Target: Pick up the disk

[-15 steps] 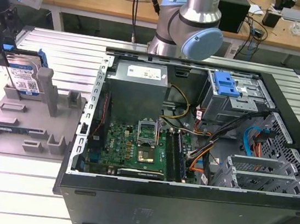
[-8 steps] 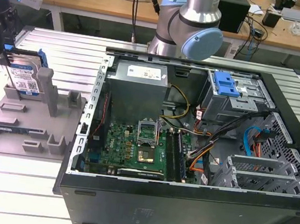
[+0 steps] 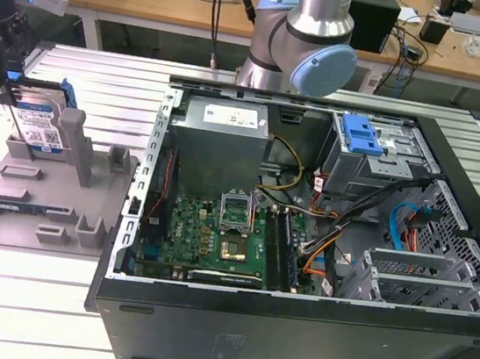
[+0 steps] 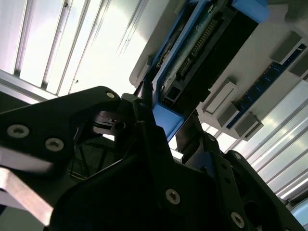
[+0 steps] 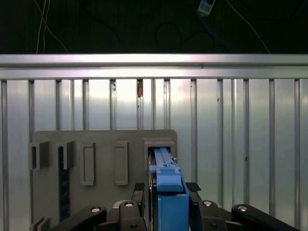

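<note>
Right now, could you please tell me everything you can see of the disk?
The disk is a flat rectangular drive with a silver body, a white-and-blue label and blue plastic side rails. It stands upright on edge in a slot of the grey holder tray, at the exterior view's left, outside the computer case. The second wrist view shows its circuit-board side and connector. The hand straddles its top rail.

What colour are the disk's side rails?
Blue; the disk shows them best in the first wrist view.
</note>
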Robot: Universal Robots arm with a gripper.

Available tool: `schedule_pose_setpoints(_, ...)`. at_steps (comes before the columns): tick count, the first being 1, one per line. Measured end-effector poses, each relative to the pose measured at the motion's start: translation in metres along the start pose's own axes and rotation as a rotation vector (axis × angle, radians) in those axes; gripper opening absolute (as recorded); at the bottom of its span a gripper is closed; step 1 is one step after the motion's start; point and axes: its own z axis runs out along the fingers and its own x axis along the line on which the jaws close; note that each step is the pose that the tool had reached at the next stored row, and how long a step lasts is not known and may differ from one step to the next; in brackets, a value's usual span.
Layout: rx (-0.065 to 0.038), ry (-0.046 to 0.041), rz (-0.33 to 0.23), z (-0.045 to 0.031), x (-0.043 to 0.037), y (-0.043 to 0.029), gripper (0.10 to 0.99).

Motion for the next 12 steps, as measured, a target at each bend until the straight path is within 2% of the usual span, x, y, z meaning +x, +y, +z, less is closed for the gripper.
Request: schedule_pose_setpoints(12,0.0,0.0,0.0,0.001,-0.0012,0.0,0.451)
